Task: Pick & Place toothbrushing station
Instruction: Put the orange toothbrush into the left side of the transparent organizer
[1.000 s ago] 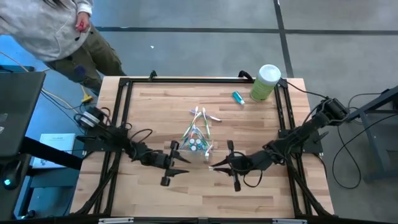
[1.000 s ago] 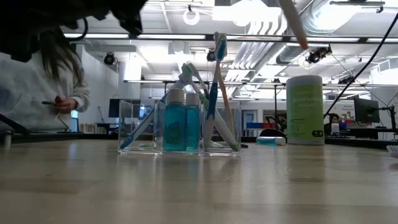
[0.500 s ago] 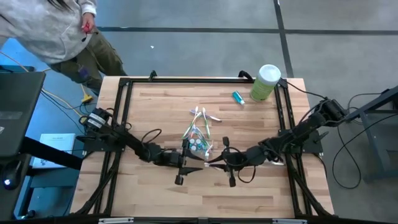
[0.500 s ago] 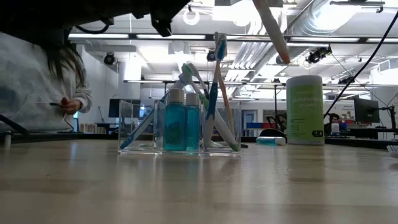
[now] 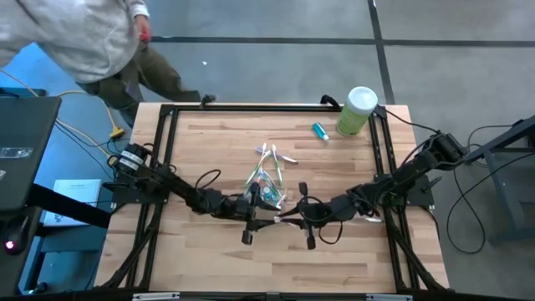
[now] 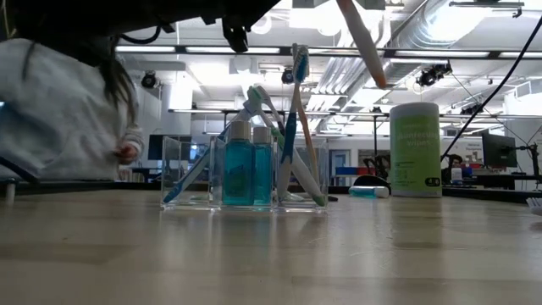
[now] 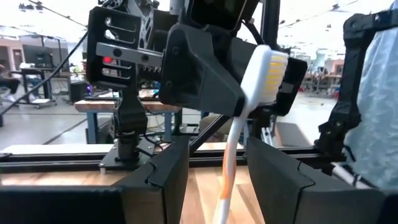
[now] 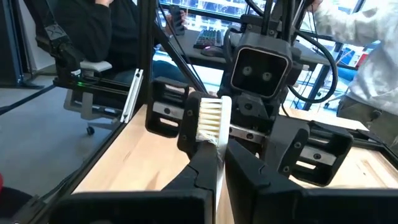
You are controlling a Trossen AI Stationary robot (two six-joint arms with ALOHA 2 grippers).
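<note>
White-and-orange toothbrush (image 8: 211, 134) sits clamped in the right gripper (image 5: 280, 221), just beside the clear cup (image 5: 266, 191) at mid-counter (image 5: 351, 259). Facing it, the left gripper (image 5: 251, 211) holds its fingers apart around the brush, not gripping it.

Right tool (image 8: 217, 163) clamped shut on a slim white-bristled toothbrush (image 8: 212, 124), bristle head upright. Dead ahead at 12 o'clock, the left arm's dark tool (image 8: 245, 127) faces it, over the pale wooden worktop (image 8: 134, 163).
</note>
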